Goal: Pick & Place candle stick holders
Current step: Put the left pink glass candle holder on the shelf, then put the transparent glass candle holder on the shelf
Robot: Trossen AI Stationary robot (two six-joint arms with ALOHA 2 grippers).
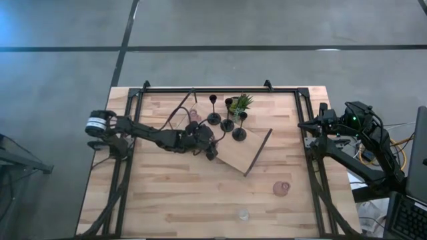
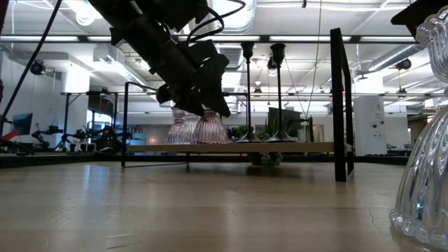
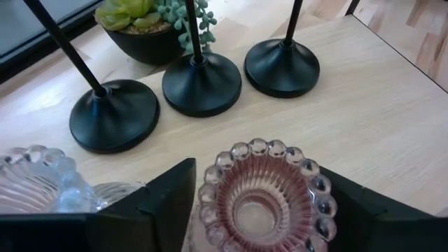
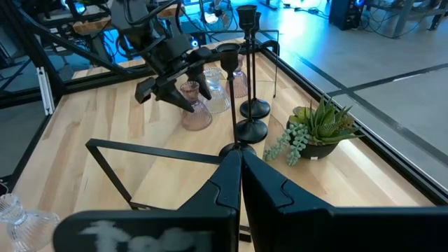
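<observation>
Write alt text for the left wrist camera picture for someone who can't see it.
A ribbed pink glass cup stands between the left gripper's open jaws on the wooden board. Beyond it stand the round bases of three black candle stick holders, with a small potted plant behind and a clear glass cup beside.

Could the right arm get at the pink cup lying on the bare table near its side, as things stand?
Probably yes. The pink cup sits alone on open table, nothing beside it, and the right gripper waits shut at the table's right edge. The left gripper is busy at the board, well away.
</observation>
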